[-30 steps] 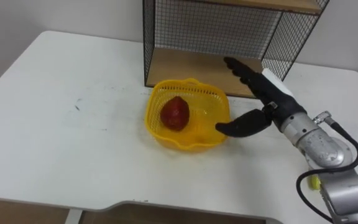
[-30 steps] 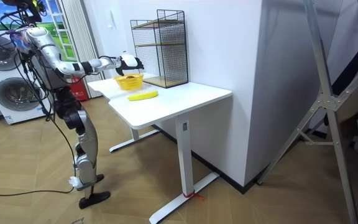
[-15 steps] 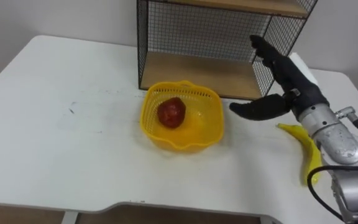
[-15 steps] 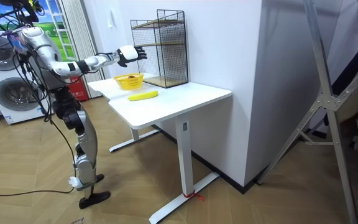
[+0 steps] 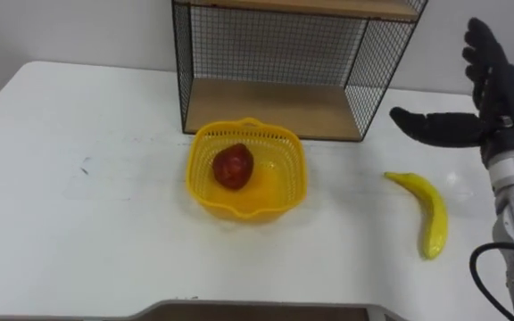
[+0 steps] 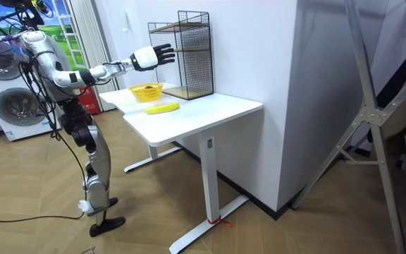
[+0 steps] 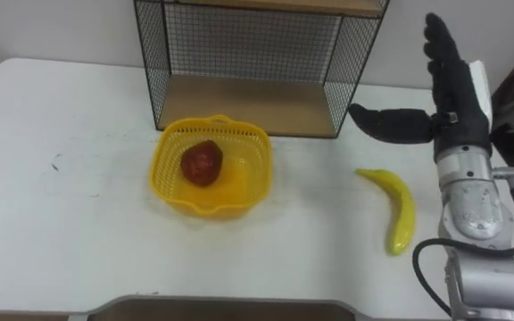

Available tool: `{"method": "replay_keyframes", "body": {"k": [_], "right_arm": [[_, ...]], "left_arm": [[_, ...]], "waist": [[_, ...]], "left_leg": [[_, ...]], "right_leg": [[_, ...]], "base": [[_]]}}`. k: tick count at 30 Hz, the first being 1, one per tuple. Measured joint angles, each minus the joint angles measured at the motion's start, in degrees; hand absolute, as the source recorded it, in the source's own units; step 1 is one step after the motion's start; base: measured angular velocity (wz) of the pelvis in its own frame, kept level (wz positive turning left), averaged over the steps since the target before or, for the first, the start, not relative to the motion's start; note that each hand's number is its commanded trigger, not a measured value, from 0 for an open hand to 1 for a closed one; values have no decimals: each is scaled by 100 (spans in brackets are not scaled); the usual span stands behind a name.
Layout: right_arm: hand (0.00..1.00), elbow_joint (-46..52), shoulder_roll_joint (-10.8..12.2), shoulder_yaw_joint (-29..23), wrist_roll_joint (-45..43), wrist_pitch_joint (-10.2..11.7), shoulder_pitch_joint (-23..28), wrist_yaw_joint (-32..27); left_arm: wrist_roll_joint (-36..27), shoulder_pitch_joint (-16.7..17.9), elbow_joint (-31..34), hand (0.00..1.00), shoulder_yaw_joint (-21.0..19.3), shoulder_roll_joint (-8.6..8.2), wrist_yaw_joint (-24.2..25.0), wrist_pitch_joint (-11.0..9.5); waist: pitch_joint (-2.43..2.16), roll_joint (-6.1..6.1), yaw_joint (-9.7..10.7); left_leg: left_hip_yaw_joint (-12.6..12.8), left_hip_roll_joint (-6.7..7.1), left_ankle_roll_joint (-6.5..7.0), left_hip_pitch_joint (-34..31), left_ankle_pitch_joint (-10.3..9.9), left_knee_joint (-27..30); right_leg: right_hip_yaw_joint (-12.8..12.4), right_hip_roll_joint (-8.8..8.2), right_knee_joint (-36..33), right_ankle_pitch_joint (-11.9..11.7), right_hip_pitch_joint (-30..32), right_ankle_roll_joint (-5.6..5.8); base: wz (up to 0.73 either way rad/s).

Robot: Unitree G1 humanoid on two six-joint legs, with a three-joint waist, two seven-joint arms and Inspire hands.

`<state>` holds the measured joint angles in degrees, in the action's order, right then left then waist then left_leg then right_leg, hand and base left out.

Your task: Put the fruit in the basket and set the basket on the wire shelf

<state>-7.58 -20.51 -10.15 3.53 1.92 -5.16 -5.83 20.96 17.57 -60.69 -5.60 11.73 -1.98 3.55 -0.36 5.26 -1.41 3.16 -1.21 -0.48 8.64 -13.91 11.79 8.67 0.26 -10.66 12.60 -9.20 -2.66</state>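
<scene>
A yellow mesh basket (image 5: 246, 169) (image 7: 211, 175) (image 6: 146, 92) stands on the white table in front of the wire shelf (image 5: 279, 62) (image 7: 248, 62) (image 6: 183, 53). A red fruit (image 5: 233, 166) (image 7: 202, 163) lies inside the basket. A banana (image 5: 427, 214) (image 7: 394, 209) (image 6: 161, 109) lies on the table to the basket's right. My right hand (image 5: 493, 85) (image 7: 444, 85) (image 6: 151, 58) is raised above the table at the right, open, fingers straight and thumb pointing left, holding nothing. It hovers above and beyond the banana, apart from the basket.
The shelf has a wooden bottom board (image 5: 275, 107) and an open front facing the basket. The white table (image 5: 78, 205) has bare room to the left of the basket. In the room view I stand at the table's end, with washing machines (image 6: 9, 106) behind me.
My right hand has lifted away from the basket's right rim and swung up and to the right. The camera has shifted, bringing the banana into view.
</scene>
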Motion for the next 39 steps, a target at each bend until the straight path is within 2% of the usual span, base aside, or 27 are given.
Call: {"method": "replay_keyframes", "body": {"k": [3,10,15,22,24,31,34,39], "right_arm": [[0,-390,0,1,-9,-56,6,-183],[0,-1053,0,14,99,-154,0,-416],[0,-1237,0,27,9,-314,0,-450],[0,-1369,0,228,-107,-334,-1,-278],[0,-1502,0,228,-183,-411,-1,-140],[0,-1682,0,229,-427,-457,-5,142],[0,-1887,0,232,-570,-559,-4,318],[0,-2261,0,266,-879,-583,-5,459]], "left_arm": [[-5,7,1,0,0,-8,0,97],[-29,-12,5,0,20,-24,0,370],[-16,-49,7,0,7,-85,1,514],[2,-33,153,0,-18,-86,1,529],[3,-1,308,0,-57,-86,7,527],[6,26,394,0,-105,-85,39,527],[6,70,415,0,-104,-83,41,528],[5,118,424,0,-100,-61,41,531]], "waist": [[11,-20,-10],[18,-42,-15],[68,-37,-22],[45,-5,-46],[34,11,-70],[22,9,-69],[19,15,-68],[24,83,-74]], "left_leg": [[78,-3,8,5,4,8],[75,11,23,-3,14,2],[76,11,22,-23,15,-7],[72,1,21,-95,15,-13],[72,0,21,-96,15,-13],[74,-2,21,-92,15,-6],[91,2,22,-92,15,-3],[95,9,27,-83,20,-6]], "right_leg": [[-36,-1,-11,-9,3,5],[-69,-12,7,-14,15,9],[-70,-10,28,-14,44,10],[-75,3,8,-14,135,9],[-73,3,4,-14,134,9],[-64,0,-7,-15,125,8],[-67,-5,-18,-15,129,9],[-70,-8,-2,-15,116,9]], "base": [[-5],[-1],[0],[-2],[0],[0],[0],[0]]}}
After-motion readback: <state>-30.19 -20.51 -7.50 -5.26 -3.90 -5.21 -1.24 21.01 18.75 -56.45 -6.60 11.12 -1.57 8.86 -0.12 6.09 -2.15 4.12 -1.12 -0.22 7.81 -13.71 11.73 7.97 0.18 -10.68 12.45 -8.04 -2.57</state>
